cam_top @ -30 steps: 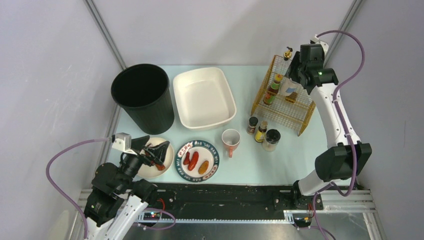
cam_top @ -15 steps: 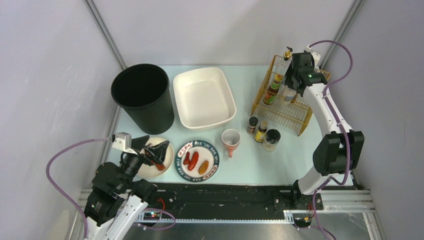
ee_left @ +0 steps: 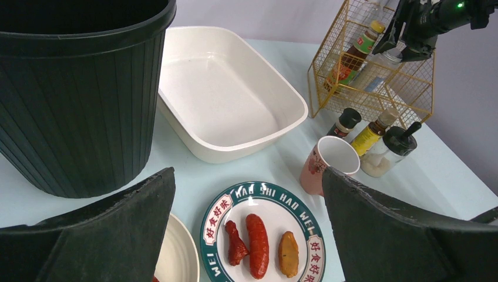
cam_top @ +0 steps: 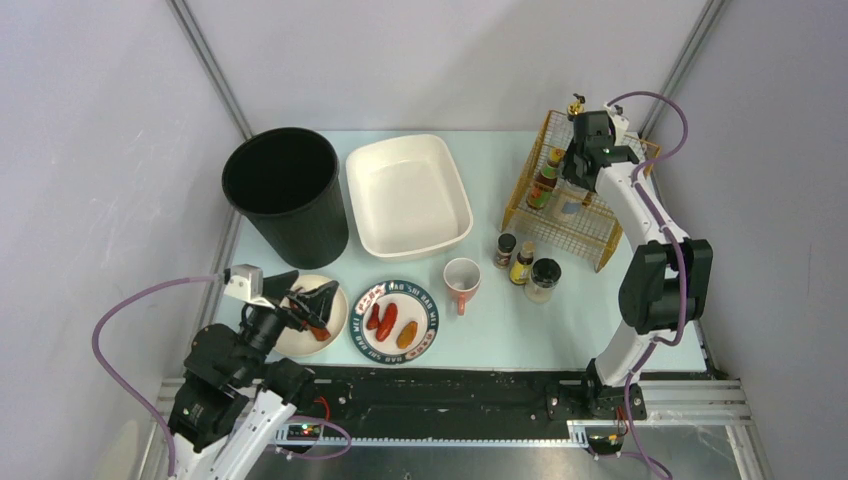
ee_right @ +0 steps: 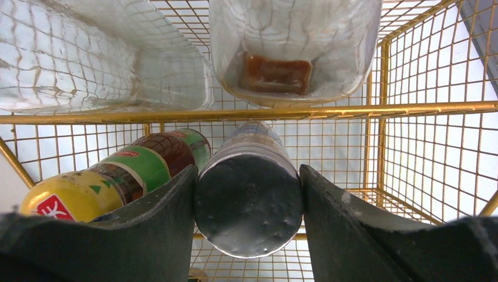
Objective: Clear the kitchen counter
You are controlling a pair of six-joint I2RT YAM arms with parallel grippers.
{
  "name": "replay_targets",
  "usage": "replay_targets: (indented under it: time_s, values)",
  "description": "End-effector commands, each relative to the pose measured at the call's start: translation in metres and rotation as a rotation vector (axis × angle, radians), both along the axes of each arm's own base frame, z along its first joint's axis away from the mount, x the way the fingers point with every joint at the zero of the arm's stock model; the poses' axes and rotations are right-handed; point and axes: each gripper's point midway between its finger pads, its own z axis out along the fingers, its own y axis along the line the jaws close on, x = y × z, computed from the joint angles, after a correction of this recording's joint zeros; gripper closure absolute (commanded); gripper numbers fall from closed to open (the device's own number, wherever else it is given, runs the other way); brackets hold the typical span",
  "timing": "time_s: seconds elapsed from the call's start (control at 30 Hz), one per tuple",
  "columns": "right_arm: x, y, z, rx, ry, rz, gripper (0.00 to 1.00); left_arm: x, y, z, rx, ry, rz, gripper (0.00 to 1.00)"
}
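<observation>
The kitchen counter is showing as a smooth, pale mint-green rectangle, lying flat with its long axis running left to right, parallel to the black rail along its front edge. Grey walls are closing in its left, far and right edges.

The white tub is sitting at the far middle of the counter. Just left of the tub a black bin is standing upright. Right of the tub a gold wire rack is filling the far right corner, with a narrow bare strip between the two. In front of the tub a patterned plate with sausages, a mug and three small bottles are standing. The widest bare stretch is lying in front of and to the right of the tub, past the bottles.

The right gripper is reaching into the rack, its fingers pressing on both sides of a dark-lidded jar. The left gripper is hanging in front of and left of the tub, spread wide and holding nothing.
</observation>
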Motion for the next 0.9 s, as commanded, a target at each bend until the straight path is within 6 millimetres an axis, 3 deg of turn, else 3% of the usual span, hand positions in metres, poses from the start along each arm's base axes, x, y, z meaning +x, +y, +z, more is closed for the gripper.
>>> replay_targets:
  time_s: [0.0,0.13,0.27,0.47,0.6,0.87]
  values:
    - [0.01,-0.002,0.015,0.009,-0.064,-0.031,0.54,0.005,-0.001,-0.002,0.008,0.01,0.007,0.02]
    - [0.008,0.0,0.019,0.021,-0.07,-0.022,0.3,0.005,-0.002,-0.001,0.008,0.008,0.005,0.02]
    - [0.004,0.002,0.03,0.032,-0.085,-0.015,0.19,0.005,-0.002,-0.002,0.008,0.009,0.002,0.02]
    - [-0.009,0.004,0.059,0.048,-0.129,0.0,0.15,0.004,-0.001,-0.002,0.007,0.007,0.004,0.02]
    - [-0.03,0.002,0.09,0.037,-0.181,0.01,0.14,0.004,-0.001,0.0,0.004,0.002,0.004,0.02]
    - [-0.08,0.026,0.107,0.111,-0.188,0.164,0.16,0.003,-0.002,0.0,0.004,0.002,-0.003,0.02]
